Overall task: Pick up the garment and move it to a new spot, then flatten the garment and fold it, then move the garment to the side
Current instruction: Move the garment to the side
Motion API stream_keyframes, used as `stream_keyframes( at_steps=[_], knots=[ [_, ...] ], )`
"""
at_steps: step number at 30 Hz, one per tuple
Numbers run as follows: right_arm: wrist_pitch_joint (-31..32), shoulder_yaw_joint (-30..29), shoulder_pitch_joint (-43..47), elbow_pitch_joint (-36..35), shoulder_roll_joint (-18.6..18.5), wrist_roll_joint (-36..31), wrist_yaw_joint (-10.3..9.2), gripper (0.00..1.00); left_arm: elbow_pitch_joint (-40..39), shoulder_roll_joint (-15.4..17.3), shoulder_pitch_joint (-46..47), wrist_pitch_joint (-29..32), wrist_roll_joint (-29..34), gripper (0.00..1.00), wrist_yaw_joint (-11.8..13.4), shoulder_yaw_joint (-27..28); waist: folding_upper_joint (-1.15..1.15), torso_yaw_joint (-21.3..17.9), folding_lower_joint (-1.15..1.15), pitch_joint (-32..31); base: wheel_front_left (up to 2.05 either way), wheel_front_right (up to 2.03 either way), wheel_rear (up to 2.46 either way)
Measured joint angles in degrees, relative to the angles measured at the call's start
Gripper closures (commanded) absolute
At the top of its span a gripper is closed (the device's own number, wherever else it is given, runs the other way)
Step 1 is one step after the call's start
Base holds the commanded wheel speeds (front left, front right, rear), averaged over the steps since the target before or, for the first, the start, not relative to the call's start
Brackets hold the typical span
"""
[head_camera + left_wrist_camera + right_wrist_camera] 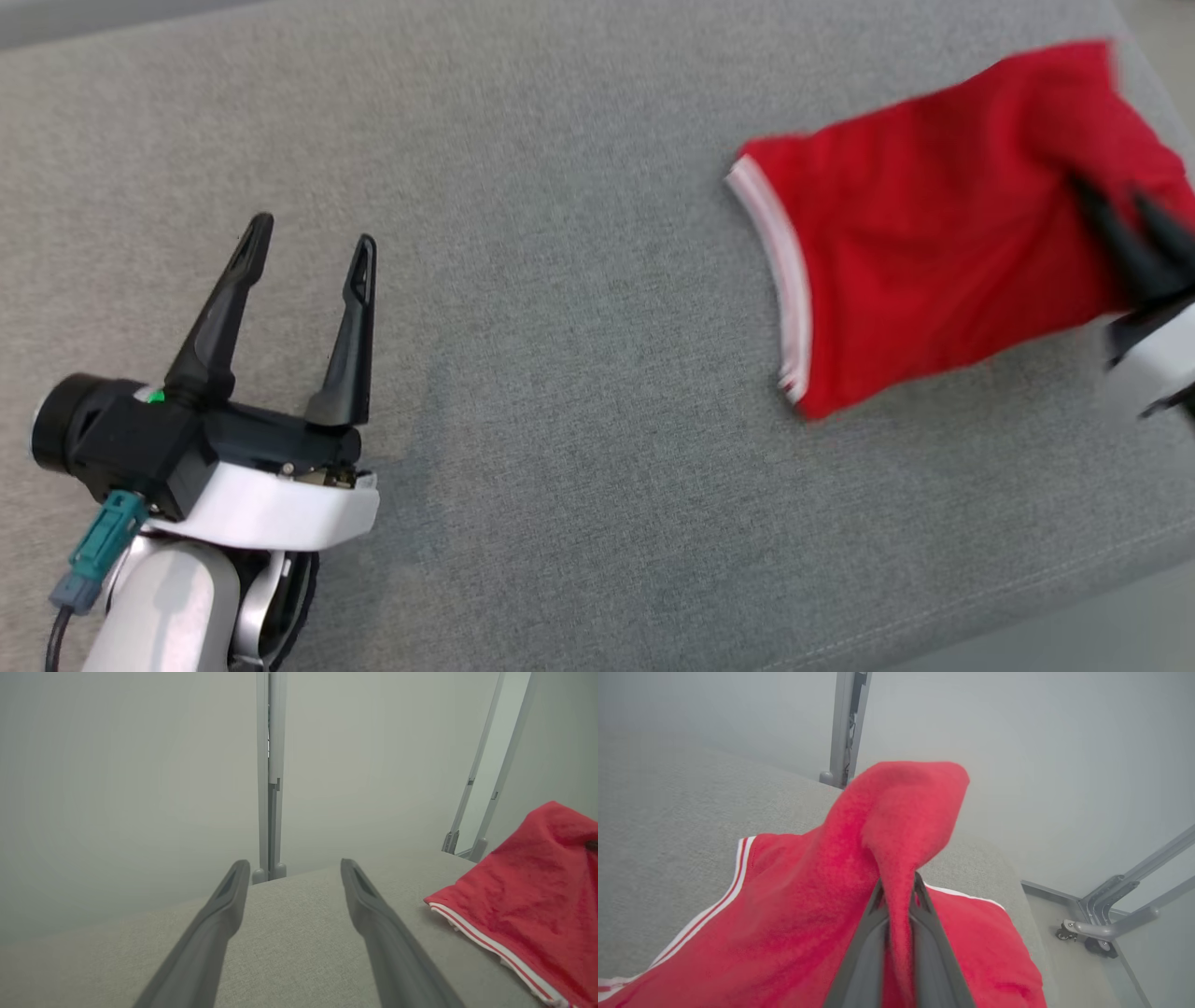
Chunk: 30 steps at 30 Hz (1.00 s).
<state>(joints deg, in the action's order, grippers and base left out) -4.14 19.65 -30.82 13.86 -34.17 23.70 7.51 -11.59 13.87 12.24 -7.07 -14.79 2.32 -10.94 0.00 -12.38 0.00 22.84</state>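
Note:
The garment [934, 224] is red cloth with a white striped hem, lying at the right end of the grey padded table [560, 373]. My right gripper [1111, 210] is shut on the garment, pinching a raised fold of it. In the right wrist view that fold [901, 826] stands up from between the right gripper's fingers [934, 961]. My left gripper [313, 231] hangs open over bare table at the lower left, well apart from the cloth. From the left wrist, the garment [528, 905] lies to the right of the spread left gripper [292, 870].
The table's right edge [1148, 84] lies close beside the garment, and its front edge [1027, 597] runs along the lower right. A grey metal frame on castors [1106, 924] stands on the floor past the table's end. A grey upright post [270, 774] stands behind the table.

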Motion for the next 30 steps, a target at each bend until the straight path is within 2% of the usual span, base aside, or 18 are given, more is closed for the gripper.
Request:
stream_keyframes(
  at_steps=[7, 11, 12, 14, 15, 22, 26, 30],
  knots=[
    [-1.6, -3.0, -5.1, 5.3, -9.6, 1.2, 0.00, 1.00, -1.0, 1.1, 3.7, 1.2, 0.9, 0.00, -1.1, -1.2, 0.00, -0.1, 0.00, 5.4, 0.00, 0.00, 0.00],
    [-2.5, -3.6, -7.2, 8.8, -10.8, 1.6, 0.01, 1.00, -1.3, 1.4, 5.0, 1.3, 1.2, 0.00, -1.4, -1.4, 0.00, 0.2, 0.00, 7.4, 0.00, 0.00, 0.00],
    [-2.8, -3.9, -7.9, 10.3, -10.7, 2.1, 0.01, 0.85, -1.3, 1.5, 5.4, 1.3, 1.2, 0.00, -1.6, -1.5, 0.00, 0.4, 0.00, 7.9, 0.00, 0.00, 0.00],
    [-3.1, -4.3, -9.5, 13.6, -10.2, 2.8, 0.00, 0.06, -1.4, 1.7, 6.1, 1.5, 1.2, 0.00, -1.8, -1.5, 0.00, 0.6, 0.00, 8.9, 0.00, 0.00, 0.00],
    [-3.4, -4.4, -10.2, 15.1, -9.7, 3.2, 0.00, 0.00, -1.4, 1.7, 6.4, 1.5, 1.2, 0.00, -1.8, -1.7, 0.00, 0.8, 0.00, 9.4, 0.00, 0.00, 0.00],
    [-8.0, -7.8, -13.2, 23.8, -5.6, 3.7, 0.00, 0.00, -1.3, 1.9, 7.1, 1.7, 1.2, 0.00, -1.7, -1.8, 0.00, 1.5, 0.00, 10.9, 0.00, 0.00, 0.00],
    [-10.3, -13.2, -13.6, 23.1, -2.7, 4.4, 0.00, 0.00, -0.4, 1.7, 6.9, 1.4, 0.5, 0.00, -1.2, -1.3, 0.00, 1.5, 0.00, 9.9, 0.00, 0.00, 0.00],
    [-10.8, -18.8, -11.8, 18.4, 1.5, 2.6, 0.00, 0.00, 0.5, 1.5, 5.6, 0.7, 0.0, 0.00, -0.6, -0.8, 0.00, 1.3, 0.00, 7.9, 0.00, 0.00, 0.00]
  ],
)
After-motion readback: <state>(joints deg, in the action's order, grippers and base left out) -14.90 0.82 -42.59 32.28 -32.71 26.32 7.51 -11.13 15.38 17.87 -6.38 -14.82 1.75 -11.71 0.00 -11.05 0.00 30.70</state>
